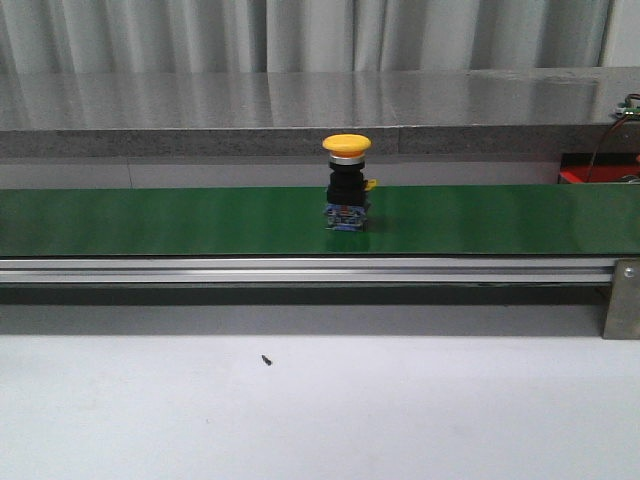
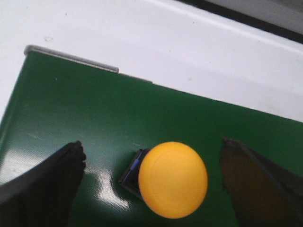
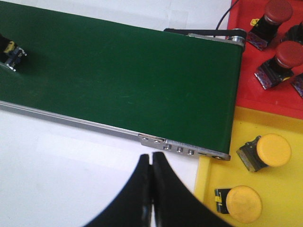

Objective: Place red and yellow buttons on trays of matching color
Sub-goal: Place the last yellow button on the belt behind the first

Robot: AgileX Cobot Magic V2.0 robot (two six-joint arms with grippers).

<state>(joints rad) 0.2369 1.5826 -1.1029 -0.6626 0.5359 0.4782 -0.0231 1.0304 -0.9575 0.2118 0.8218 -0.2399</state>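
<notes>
Standing upright on the green conveyor belt [image 1: 150,220], the yellow button [image 1: 346,183] sits between your left gripper [image 2: 151,175]'s spread fingers [image 2: 45,182], neither touching it. You appear to be at the release step: next you'd need your right gripper to lower and pinch the button below its cap, then carry it to the yellow tray [image 3: 284,123] past the belt's end. Your right gripper [image 3: 152,163] has its fingers pressed together, holding nothing. Count: two yellow buttons already in that tray; at least two red ones in the red tray [image 3: 241,71].
</notes>
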